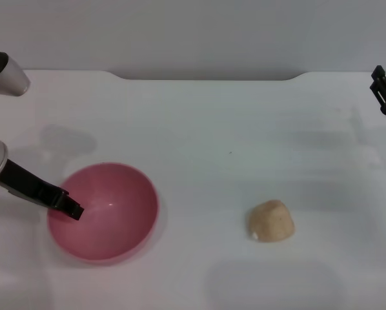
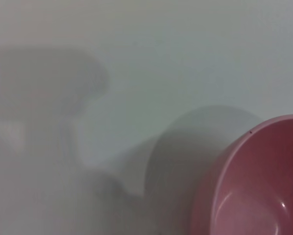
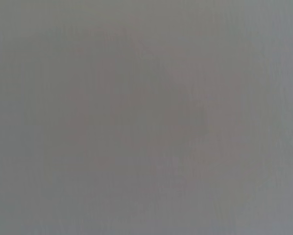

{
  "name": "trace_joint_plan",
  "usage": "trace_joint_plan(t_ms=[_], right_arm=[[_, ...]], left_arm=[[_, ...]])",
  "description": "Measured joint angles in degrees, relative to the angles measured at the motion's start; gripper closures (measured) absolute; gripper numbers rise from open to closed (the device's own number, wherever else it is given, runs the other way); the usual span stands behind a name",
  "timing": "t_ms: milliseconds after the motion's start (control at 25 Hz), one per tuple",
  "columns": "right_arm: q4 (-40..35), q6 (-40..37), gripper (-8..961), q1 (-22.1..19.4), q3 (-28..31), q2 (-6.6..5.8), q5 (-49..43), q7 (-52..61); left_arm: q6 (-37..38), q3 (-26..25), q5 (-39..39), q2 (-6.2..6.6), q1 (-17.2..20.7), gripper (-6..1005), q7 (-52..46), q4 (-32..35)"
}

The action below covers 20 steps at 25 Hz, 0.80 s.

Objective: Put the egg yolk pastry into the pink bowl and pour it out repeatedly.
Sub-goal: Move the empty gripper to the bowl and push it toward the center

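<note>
The left gripper (image 1: 72, 208) sits at the left rim of the pink bowl (image 1: 109, 216), and its black fingers (image 1: 65, 203) appear still partly open over that rim, though the head view is too coarse there to be fully sure. The right gripper (image 1: 385, 93) hangs at the far right edge of the scene, well apart from everything; whether it is open or closed I cannot tell.

The white table (image 1: 212, 135) is the largest thing and carries all the rest. On its left part stands the pink bowl, upright with its opening facing up, and nothing lies inside it. The egg yolk pastry (image 1: 270, 221) lies on the table to the right of the bowl, well apart from it and touching nothing else. Nothing stands between the pastry and the bowl.

The left wrist view shows only a part of the bowl (image 2: 254, 186), with its rim, its shiny inside and the grey shadow it throws on the table (image 2: 185, 58); the pastry does not show there. The right wrist view gives only a plain grey field where no object can be made out.
</note>
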Motion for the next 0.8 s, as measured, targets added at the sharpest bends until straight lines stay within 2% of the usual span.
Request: trace_joint_plan(t_ms=[80, 640, 720, 800], right_arm=[[0.0, 0.0, 317, 0.0, 0.0, 0.0, 0.0, 0.0], [-0.3, 0.3, 318, 1.3, 0.5, -0.09, 0.0, 2.0], [-0.7, 3.0, 318, 2.0, 1.8, -0.15, 0.0, 6.7], [-2.2, 9.0, 318, 3.1, 2.2, -0.45, -0.6, 14.5]], left_arm=[[0.0, 0.0, 0.0, 0.01, -0.1, 674, 0.1, 0.0], [1.3, -0.1, 0.1, 0.06, -0.1, 952, 0.1, -0.2], [1.8, -0.3, 0.0, 0.05, -0.1, 985, 0.1, 0.0], [2.5, -0.5, -0.5, 0.04, -0.1, 1001, 0.1, 0.2]])
